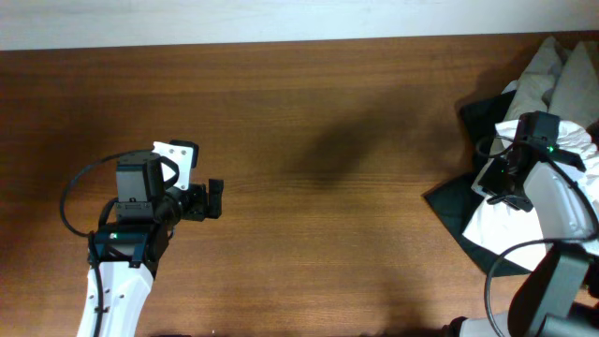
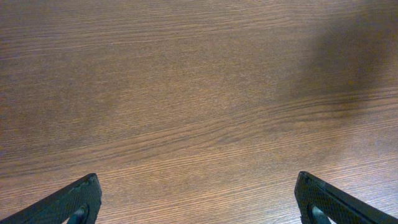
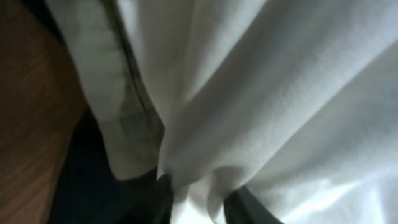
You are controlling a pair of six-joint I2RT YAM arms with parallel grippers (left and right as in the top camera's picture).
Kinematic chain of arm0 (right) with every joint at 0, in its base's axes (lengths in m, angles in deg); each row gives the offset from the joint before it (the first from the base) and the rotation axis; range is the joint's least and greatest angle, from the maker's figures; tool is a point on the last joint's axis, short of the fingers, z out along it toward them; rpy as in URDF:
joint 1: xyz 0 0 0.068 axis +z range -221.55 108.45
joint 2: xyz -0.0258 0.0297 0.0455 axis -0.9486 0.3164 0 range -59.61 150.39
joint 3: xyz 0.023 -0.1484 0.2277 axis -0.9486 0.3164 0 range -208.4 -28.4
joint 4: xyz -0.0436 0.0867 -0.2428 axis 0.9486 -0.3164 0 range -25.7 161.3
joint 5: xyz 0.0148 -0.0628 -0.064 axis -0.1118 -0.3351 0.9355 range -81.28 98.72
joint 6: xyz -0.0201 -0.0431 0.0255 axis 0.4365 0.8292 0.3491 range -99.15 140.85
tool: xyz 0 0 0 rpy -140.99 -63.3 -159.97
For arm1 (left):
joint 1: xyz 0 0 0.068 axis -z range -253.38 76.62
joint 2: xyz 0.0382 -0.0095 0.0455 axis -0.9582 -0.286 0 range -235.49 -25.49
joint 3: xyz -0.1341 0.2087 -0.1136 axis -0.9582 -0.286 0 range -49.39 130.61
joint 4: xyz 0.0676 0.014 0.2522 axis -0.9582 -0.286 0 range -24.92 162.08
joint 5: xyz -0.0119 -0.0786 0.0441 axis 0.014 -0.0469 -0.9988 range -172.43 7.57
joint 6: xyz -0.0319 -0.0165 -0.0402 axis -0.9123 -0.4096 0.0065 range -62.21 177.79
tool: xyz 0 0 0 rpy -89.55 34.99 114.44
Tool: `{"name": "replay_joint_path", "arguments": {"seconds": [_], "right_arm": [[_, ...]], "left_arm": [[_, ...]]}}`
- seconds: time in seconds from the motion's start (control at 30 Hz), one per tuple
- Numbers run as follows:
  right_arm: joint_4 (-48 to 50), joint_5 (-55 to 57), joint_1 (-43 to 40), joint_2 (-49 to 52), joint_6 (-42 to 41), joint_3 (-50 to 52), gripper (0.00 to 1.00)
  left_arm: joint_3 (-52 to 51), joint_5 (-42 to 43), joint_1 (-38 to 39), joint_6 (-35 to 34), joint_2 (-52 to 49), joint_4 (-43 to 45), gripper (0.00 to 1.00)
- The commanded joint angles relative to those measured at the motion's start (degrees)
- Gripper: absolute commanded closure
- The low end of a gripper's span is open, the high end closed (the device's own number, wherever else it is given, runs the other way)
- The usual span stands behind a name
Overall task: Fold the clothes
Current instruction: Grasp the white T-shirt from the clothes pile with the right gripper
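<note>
White T-shirt pinched in right end effector, black garment beneath; left end effector wide

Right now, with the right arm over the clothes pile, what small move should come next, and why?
Probably lift the right gripper a little and draw the white T-shirt toward the middle of the table. Its fingers seem pinched on white cloth that lies bunched over the black garment, while the left gripper hangs open above bare wood.
</note>
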Motion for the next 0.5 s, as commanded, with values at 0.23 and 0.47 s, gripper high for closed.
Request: {"name": "replay_joint_path", "arguments": {"seconds": [0.23,0.47], "right_arm": [[-13.7,-20.0,0.7,-4.7,11.0,-16.9,0.96],[-10.9,-35.4,37.9,-1.8,25.2,-26.4,0.96]], "left_arm": [[1.2,1.0,-0.2,0.1,0.0,1.0,0.01],[1.2,1.0,-0.2,0.1,0.0,1.9,0.01]]}}
